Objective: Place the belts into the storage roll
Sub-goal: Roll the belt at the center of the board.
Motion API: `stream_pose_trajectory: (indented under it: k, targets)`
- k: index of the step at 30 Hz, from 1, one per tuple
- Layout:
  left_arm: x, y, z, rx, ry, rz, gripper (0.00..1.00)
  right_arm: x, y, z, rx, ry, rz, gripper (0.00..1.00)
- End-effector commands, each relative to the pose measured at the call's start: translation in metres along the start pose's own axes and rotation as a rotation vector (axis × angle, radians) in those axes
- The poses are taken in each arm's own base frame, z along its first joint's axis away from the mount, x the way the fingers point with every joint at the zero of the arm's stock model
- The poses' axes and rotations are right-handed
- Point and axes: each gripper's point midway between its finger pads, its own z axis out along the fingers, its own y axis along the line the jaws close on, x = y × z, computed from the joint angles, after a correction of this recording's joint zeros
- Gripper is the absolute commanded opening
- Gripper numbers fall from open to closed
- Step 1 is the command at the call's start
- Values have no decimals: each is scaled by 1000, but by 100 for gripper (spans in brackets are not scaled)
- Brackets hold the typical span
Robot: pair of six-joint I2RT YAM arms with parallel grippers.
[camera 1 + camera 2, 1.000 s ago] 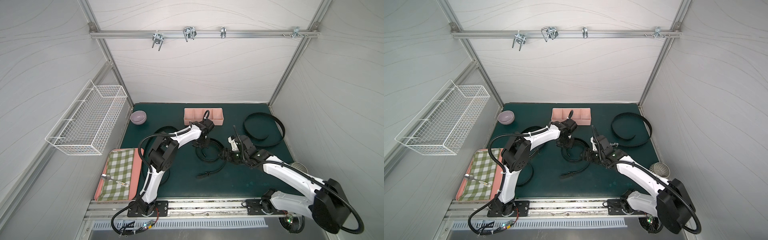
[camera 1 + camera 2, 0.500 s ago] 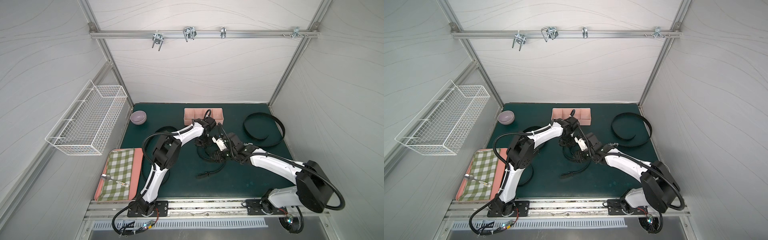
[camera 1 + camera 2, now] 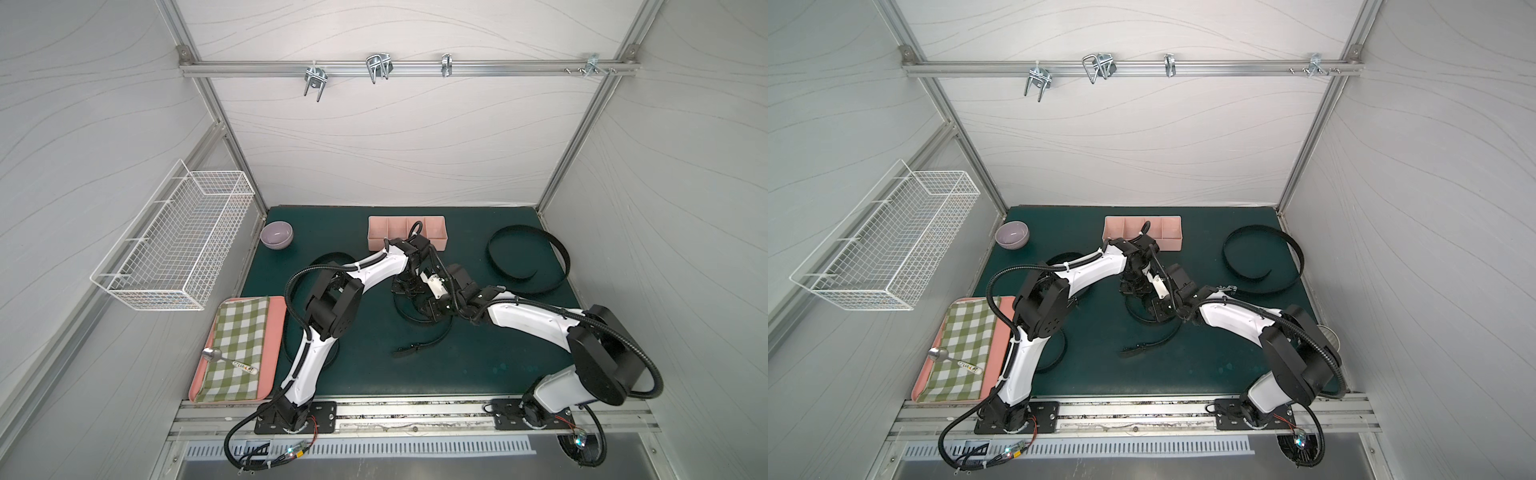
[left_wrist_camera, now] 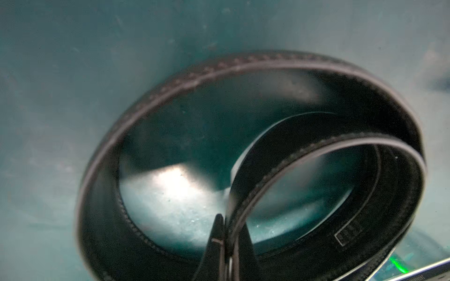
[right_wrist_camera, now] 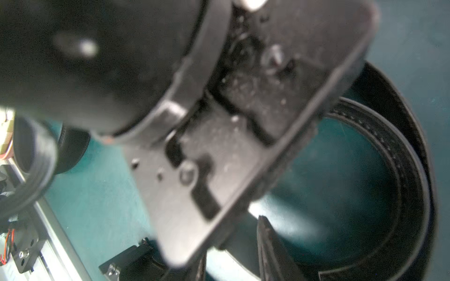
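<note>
Left gripper [image 4: 225, 227] at mat centre, fingertips pinched tight on the strap of the middle belt [image 4: 243, 62], a black stitched band curled on edge in two loose, overlapping loops. Right gripper [image 3: 430, 309] just beside it at 4 o'clock, down over the same coil; only one dark finger [image 5: 266, 233] clear in the blurred right wrist view, so no telling whether open or closed. Free tail of that belt trailing toward 6 o'clock, flat on the green mat [image 3: 478, 357]. Storage roll [image 3: 439, 245] at 12 o'clock of the mat, a pale-pink divided tray near the back wall, partly behind the left wrist, no belt visible in the compartments in view. Second belt [image 3: 517, 228] at 2 o'clock, a wide open loop its buckle end right beside the right arm. Third belt [image 3: 322, 258] at 9 o'clock, mostly hidden under the left arm. Lilac bowl [image 3: 276, 235] at 10 o'clock in the back corner. Flat pink tray [image 3: 276, 332] at 8 o'clock off the mat's edge, with a green checked cloth [image 3: 239, 345] and a spoon [image 3: 212, 354] on it. White wire basket [image 3: 178, 245] on the side wall at 9 o'clock. Pale panelled walls all round; metal rail [image 3: 519, 68] with hooks [image 3: 378, 68] high at 12 o'clock.
</note>
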Motion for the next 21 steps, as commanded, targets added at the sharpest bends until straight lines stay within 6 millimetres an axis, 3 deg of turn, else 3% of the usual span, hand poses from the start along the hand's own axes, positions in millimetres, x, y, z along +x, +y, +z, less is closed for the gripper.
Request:
stream_pose_trajectory:
  k: [1,10,21]
  targets:
    - [1,-8,-7,35,-8,-14,0,-14,4,2,-3,-36,-18,34]
    - [2,-11,-8,54,-6,-17,0,-12,5,9,-15,-14,-9,24]
    - [0,-11,-9,66,-3,-23,0,-5,8,9,-34,7,-8,35]
